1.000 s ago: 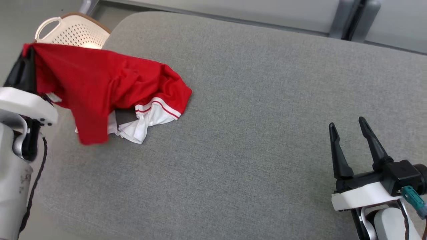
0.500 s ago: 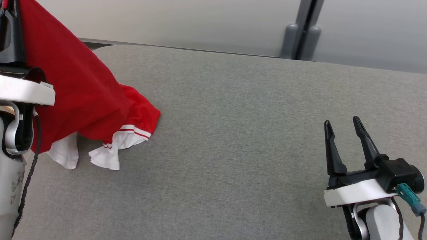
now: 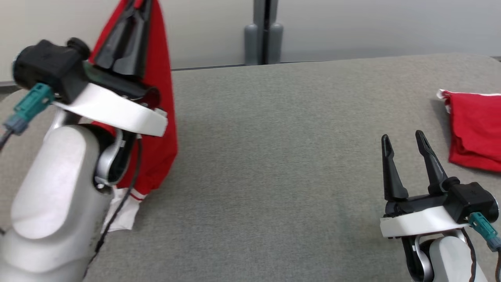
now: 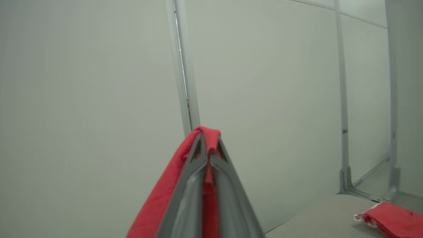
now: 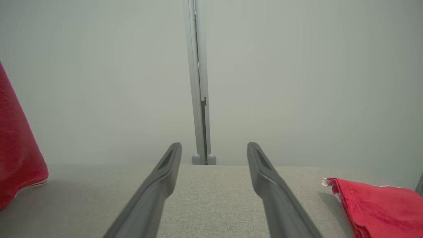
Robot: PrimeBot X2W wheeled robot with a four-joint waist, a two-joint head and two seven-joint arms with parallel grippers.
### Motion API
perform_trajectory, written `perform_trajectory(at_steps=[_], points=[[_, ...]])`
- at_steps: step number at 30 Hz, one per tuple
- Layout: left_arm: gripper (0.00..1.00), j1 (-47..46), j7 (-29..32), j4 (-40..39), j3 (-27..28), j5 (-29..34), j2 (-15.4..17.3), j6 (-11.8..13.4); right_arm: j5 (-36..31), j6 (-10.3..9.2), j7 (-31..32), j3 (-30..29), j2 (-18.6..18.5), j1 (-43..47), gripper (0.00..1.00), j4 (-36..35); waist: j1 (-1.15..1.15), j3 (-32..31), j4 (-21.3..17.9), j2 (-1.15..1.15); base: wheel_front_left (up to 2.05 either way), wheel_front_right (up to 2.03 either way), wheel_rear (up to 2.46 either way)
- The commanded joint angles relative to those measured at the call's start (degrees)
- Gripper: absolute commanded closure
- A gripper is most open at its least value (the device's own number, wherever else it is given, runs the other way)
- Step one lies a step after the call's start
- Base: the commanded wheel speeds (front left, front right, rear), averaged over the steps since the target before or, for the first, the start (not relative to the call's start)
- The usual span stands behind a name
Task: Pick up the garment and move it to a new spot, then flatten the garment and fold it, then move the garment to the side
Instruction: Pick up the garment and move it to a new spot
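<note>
The garment (image 3: 162, 98) is red with white, red-striped trim (image 3: 126, 213). It hangs from my left gripper (image 3: 137, 4), which is raised high at the left and shut on a bunch of its cloth. In the left wrist view the fingers (image 4: 198, 172) pinch the red fabric (image 4: 158, 205) at their tips. The garment's lower hem reaches the grey padded surface (image 3: 274, 156). My right gripper (image 3: 403, 137) stands open low at the right with nothing between its fingers (image 5: 165, 172). It is well apart from the hanging garment (image 5: 16, 158).
A second red cloth (image 3: 475, 129), folded with a white edge, lies at the surface's far right (image 5: 380, 205), just beyond my right gripper. A pale wall with a grey post (image 3: 264, 35) stands behind the surface.
The head camera has swung to the right, so the basket is gone and the folded red cloth has come into view. My left gripper has lifted the garment higher. The right gripper stays open.
</note>
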Motion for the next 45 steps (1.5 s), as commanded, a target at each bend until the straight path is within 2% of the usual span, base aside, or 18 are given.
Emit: perform_trajectory(at_steps=[1, 5, 10, 11, 12, 15, 19, 24, 29, 38, 45], points=[[1.00, -1.41, 0.28, 0.20, -1.64, 0.51, -1.91, -0.04, 0.66, -0.11, -0.07, -0.04, -0.03, -0.87, 0.00, -0.22, 0.00, 1.20, -5.27, 0.00, 0.00, 0.00, 0.00], [1.00, -3.37, 0.50, 3.56, -4.33, -1.52, -8.10, 0.20, 1.66, -0.11, -0.07, 0.59, -0.01, -1.60, 0.00, -0.73, 0.00, 2.96, -9.96, 0.00, 0.00, 0.00, 0.00], [1.00, -6.38, -0.49, 10.24, -6.83, -1.76, -12.49, 0.50, 2.72, -0.11, -0.07, 1.66, -0.01, -2.11, 0.00, -1.07, 0.00, 5.11, -14.05, 0.00, 0.00, 0.00, 0.00], [0.58, -7.00, -0.71, 12.21, -7.50, -1.94, -13.26, 0.73, 2.91, -0.11, -0.08, 1.73, -0.04, -2.11, 0.00, -1.01, 0.00, 5.52, -14.79, 0.00, 0.00, 0.00, 0.00], [0.00, -7.65, -0.60, 14.25, -8.59, -2.43, -13.92, 0.63, 3.12, -0.11, -0.07, 1.79, -0.05, -2.19, 0.00, -1.02, 0.00, 5.91, -15.44, 0.00, 0.00, 0.00, 0.00], [0.00, -9.54, -1.46, 19.19, -11.91, -2.86, -14.81, -0.11, 3.71, -0.10, -0.07, 2.11, -0.02, -2.75, 0.00, -1.23, 0.00, 7.04, -16.76, 0.00, 0.00, 0.00, 0.00], [0.00, -10.72, -3.51, 24.00, -14.53, -4.09, -15.10, -0.63, 3.96, -0.10, -0.08, 1.20, -0.03, -2.91, 0.00, -1.54, 0.00, 7.83, -16.10, 0.00, 0.00, 0.00, 0.00], [0.00, -11.52, -6.68, 28.04, -13.92, -5.14, -14.89, -0.39, 3.15, -0.10, -0.08, -0.02, -0.05, -2.80, 0.00, -2.05, 0.00, 7.38, -11.50, 0.00, 0.00, 0.00, 0.00], [0.00, -9.06, -9.31, 29.66, -10.33, -5.73, -11.90, 0.40, 1.30, -0.10, -0.07, -0.58, -0.04, -2.08, 0.00, -2.48, 0.00, 5.47, -4.62, 0.00, 0.00, 0.00, 0.00], [0.00, 4.63, -10.11, 24.38, -1.68, -6.22, -6.11, -0.65, -1.66, -0.09, -0.08, 0.03, -1.21, -0.52, 0.00, -1.92, 0.00, 0.94, 6.76, 0.00, 0.00, 0.00, 0.00], [0.00, 19.60, -10.12, 16.19, 4.15, -2.13, -6.34, -3.66, -1.31, -0.09, -0.07, 0.02, -1.61, 2.57, 0.00, -1.89, 0.00, -2.56, 10.82, 0.00, 0.00, 0.00, 0.00]])
